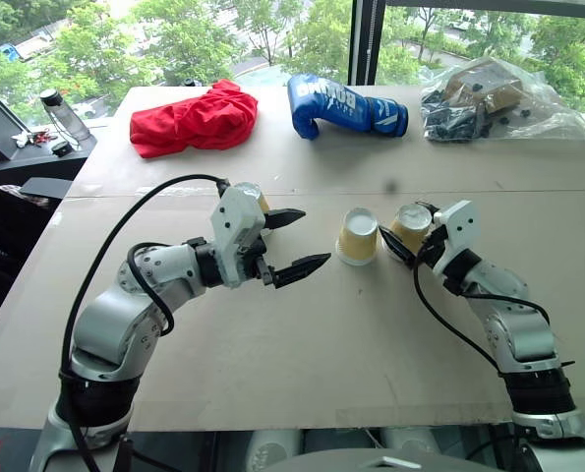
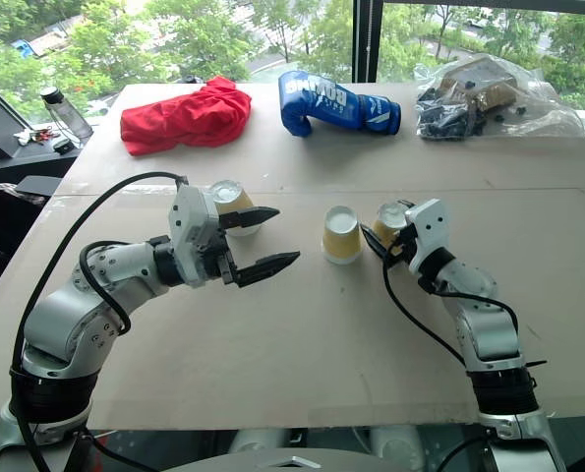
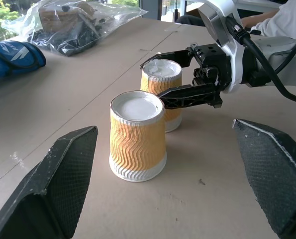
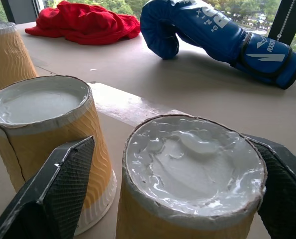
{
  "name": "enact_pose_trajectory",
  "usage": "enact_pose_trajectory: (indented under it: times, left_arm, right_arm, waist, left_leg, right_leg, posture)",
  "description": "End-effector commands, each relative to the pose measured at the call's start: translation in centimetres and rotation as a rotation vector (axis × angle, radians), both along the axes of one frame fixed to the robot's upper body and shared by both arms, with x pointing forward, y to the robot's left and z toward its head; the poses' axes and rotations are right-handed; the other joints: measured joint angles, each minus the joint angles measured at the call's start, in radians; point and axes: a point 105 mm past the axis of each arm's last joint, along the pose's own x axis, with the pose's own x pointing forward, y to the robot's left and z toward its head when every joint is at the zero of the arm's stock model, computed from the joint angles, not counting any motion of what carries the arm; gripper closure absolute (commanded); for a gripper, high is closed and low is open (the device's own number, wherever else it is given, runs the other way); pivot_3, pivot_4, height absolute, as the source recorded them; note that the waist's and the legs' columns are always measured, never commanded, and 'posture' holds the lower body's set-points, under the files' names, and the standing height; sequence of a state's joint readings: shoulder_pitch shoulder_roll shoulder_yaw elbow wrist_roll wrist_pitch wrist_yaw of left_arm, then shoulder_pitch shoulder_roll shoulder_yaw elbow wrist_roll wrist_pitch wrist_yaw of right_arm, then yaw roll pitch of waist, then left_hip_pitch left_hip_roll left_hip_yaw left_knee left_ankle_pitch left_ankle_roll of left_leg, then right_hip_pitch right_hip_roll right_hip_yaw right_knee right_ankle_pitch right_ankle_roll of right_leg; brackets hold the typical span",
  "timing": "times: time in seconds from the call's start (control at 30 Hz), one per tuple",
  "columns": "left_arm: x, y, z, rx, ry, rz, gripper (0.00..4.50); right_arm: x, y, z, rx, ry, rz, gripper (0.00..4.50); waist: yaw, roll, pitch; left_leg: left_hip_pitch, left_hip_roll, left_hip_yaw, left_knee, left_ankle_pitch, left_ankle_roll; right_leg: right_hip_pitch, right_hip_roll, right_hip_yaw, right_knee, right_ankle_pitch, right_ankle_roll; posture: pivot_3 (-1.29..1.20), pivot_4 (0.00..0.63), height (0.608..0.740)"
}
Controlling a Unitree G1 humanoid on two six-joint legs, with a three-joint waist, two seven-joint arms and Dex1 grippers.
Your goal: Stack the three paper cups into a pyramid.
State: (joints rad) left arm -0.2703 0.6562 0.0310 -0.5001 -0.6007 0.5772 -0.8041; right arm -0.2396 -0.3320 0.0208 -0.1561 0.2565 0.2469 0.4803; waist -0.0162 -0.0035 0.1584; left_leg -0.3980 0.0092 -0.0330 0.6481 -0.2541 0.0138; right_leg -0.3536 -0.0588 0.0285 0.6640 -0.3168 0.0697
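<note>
Three paper cups sit upside down on the table (image 1: 272, 344), in a loose row across its middle. Middle cup (image 1: 358, 236) stands free. Right cup (image 1: 411, 227) is just beside it, apparently not touching, with the right gripper (image 3: 173, 76) around it. Jaws are parted, one finger on each side; in the right wrist view the pads flank the cup with no visible squeeze, so this reads as set down, not held. Third cup (image 2: 231, 206) is well off toward the table's left edge, behind the left gripper (image 1: 297, 242), whose jaws are wide apart on nothing.

Base pair looks nearly placed; the top cup isn't on yet.

- Right gripper should back straight out along its fingers, no sideways sweep, or it nudges either base cup.
- Check the base gap: narrow enough for the top cup's rim to bridge both.
- Left gripper takes the third cup mid-wall, lightly: ribbed paper crushes.
- Lower it centred over the seam, then release.
</note>
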Motion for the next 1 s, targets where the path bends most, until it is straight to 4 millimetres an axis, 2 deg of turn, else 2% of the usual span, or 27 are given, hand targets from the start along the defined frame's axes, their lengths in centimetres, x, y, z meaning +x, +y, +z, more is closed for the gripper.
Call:
enact_pose_trajectory:
  times: [0.03, 0.2, 0.3, 0.4, 0.47, 0.6, 0.73, 0.87, 1.0]
  left_arm:
    - [0.3, 0.8, 2.4, -0.083, -0.097, 0.046, 0.0]
    - [0.0, 2.1, 3.2, -0.141, -0.147, 0.142, 0.0]
    - [0.3, 4.6, 2.4, -0.136, -0.184, 0.311, 0.0]
    - [0.9, 7.1, 1.9, -0.154, -0.219, 0.473, 0.0]
    - [1.3, 7.9, 1.0, -0.136, -0.225, 0.533, 0.0]
    - [1.4, 8.4, -0.5, -0.096, -0.222, 0.568, 0.0]
    - [2.1, 9.6, -0.8, -0.116, -0.233, 0.635, 0.0]
    - [3.8, 10.2, -0.7, -0.163, -0.247, 0.696, 0.0]
    - [4.6, 9.7, -1.4, -0.165, -0.233, 0.668, 0.0]
  right_arm:
    - [-0.6, -0.6, 2.9, 0.073, -0.084, 0.014, 0.07]
    - [-1.2, -2.4, 3.9, 0.062, -0.101, 0.029, 0.07]
    - [-2.8, -3.3, 5.1, 0.085, -0.093, 0.132, 0.07]
    - [-4.6, -3.0, 5.9, 0.098, -0.077, 0.279, 0.07]
    - [-5.4, -2.8, 6.0, 0.081, -0.068, 0.343, 0.07]
    - [-6.8, -2.4, 6.3, 0.069, -0.082, 0.432, 0.07]
    - [-8.5, -1.9, 6.8, 0.07, -0.064, 0.537, 0.07]
    - [-8.8, -2.0, 6.8, 0.071, -0.081, 0.554, 0.07]
    - [-8.9, -2.3, 6.6, 0.066, -0.091, 0.554, 0.07]
  waist:
    - [0.001, 0.0, 0.0]
    - [0.001, 0.0, 0.0]
    - [0.001, 0.0, 0.0]
    - [0.002, 0.0, 0.0]
    - [0.003, 0.0, 0.0]
    - [0.004, -0.001, 0.0]
    - [0.005, -0.001, 0.0]
    - [0.009, -0.001, 0.0]
    - [0.006, -0.002, 0.0]
  left_leg:
    - [0.0, 0.0, 0.0, 0.0, 0.0, 0.0]
    - [0.0, 0.0, 0.0, 0.0, 0.0, 0.0]
    - [0.0, 0.0, 0.0, 0.0, 0.0, 0.0]
    - [-0.001, 0.0, 0.0, -0.001, 0.0, 0.001]
    - [0.0, 0.0, 0.0, 0.0, 0.0, 0.001]
    - [0.002, 0.0, -0.001, 0.0, -0.001, 0.001]
    - [0.001, -0.001, -0.001, 0.0, -0.001, 0.001]
    - [0.001, -0.001, -0.003, 0.0, -0.001, 0.001]
    - [0.001, -0.002, -0.002, 0.001, -0.001, 0.001]
  right_leg:
    - [0.0, 0.0, 0.0, 0.0, 0.0, 0.0]
    - [0.0, 0.0, 0.0, 0.0, 0.0, 0.0]
    - [0.0, -0.001, 0.0, -0.001, 0.0, 0.0]
    - [0.0, -0.002, 0.0, -0.001, 0.0, 0.0]
    - [0.0, -0.002, -0.001, 0.0, 0.0, 0.0]
    - [0.003, -0.003, -0.002, -0.001, 0.0, 0.0]
    - [0.003, -0.004, -0.002, -0.002, 0.0, 0.0]
    - [0.004, -0.004, -0.004, -0.002, 0.0, 0.0]
    - [0.004, -0.004, -0.004, -0.002, 0.0, 0.0]
  posture:
    - [0.0, 0.15, 0.74]
    - [0.0, 0.15, 0.74]
    - [0.0, 0.15, 0.74]
    - [0.0, 0.15, 0.74]
    - [0.0, 0.15, 0.74]
    - [0.0, 0.15, 0.74]
    - [0.0, 0.15, 0.74]
    - [0.0, 0.15, 0.74]
    - [0.0, 0.15, 0.74]
